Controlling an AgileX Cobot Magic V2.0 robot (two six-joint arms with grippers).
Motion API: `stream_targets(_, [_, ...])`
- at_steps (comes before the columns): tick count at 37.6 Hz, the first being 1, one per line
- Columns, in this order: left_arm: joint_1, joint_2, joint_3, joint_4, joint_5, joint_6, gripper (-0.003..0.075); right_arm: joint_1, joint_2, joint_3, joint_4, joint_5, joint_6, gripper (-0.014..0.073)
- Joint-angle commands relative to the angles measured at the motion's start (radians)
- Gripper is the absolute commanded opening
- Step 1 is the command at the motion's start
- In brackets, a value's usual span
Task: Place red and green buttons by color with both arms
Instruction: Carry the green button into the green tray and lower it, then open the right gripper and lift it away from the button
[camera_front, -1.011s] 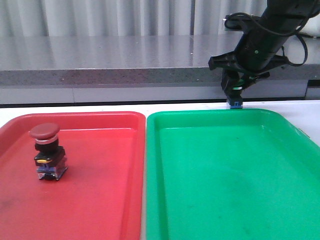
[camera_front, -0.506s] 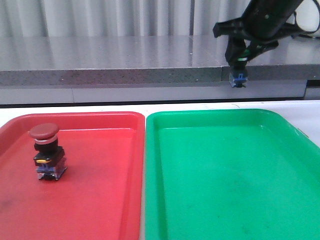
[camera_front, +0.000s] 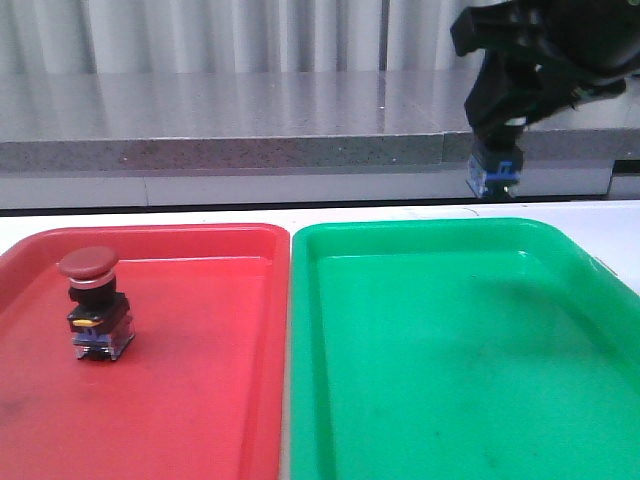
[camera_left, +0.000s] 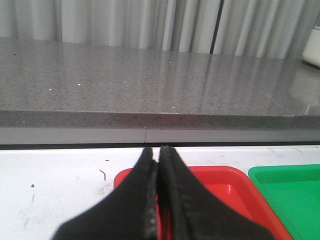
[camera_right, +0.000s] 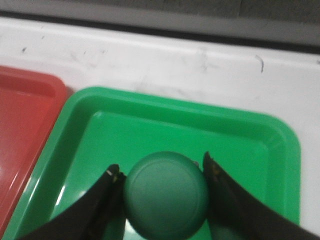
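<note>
- The right gripper (camera_front: 497, 150) hangs in the air above the far edge of the green tray (camera_front: 450, 400), clenched on the green push-button switch (camera_right: 166, 195); in the front view only the switch's blue-and-clear body (camera_front: 495, 175) shows below the fingers.
- Seen from the right wrist, the switch's round green cap sits squarely between the two black fingers (camera_right: 102, 200), with the green tray's floor beneath it.
- The red push-button switch (camera_front: 95, 305) stands upright inside the red tray (camera_front: 200, 400), near its left side, dull red cap on top and black-and-blue body below.
- The two trays lie side by side on the white counter (camera_front: 150, 215), red on the left, green on the right, rims nearly touching.
- The left gripper (camera_left: 159, 165) is pressed closed and grasps nothing, its tips pointing nearly level, with the red tray (camera_left: 220, 175) ahead and below.
</note>
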Motion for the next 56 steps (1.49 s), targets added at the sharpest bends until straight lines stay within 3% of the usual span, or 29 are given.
stream_targets(1, [0.003, 0.01, -0.029, -0.011, -0.085, 0.001, -0.002, 0.034, -0.1, 0.08, 0.043, -0.108, -0.001, 0.0193])
stream_targets(10, [0.003, 0.01, -0.029, -0.011, -0.085, 0.001, -0.002, 0.088, -0.092, 0.215, 0.065, -0.187, -0.001, 0.0193])
stream_targets(18, [0.003, 0.01, -0.029, -0.011, -0.085, 0.001, -0.002, 0.088, -0.02, 0.218, 0.205, -0.263, -0.001, 0.0193])
stream_targets(35, [0.003, 0.01, -0.029, -0.011, -0.085, 0.001, -0.002, 0.088, 0.046, 0.218, 0.208, -0.265, -0.001, 0.0198])
stream_targets(47, [0.003, 0.01, -0.029, -0.011, -0.085, 0.001, -0.002, 0.088, 0.046, 0.218, 0.206, -0.241, -0.002, 0.0448])
stream_targets(56, [0.003, 0.01, -0.029, -0.011, -0.085, 0.001, -0.002, 0.088, 0.035, 0.208, 0.206, -0.214, -0.002, 0.0553])
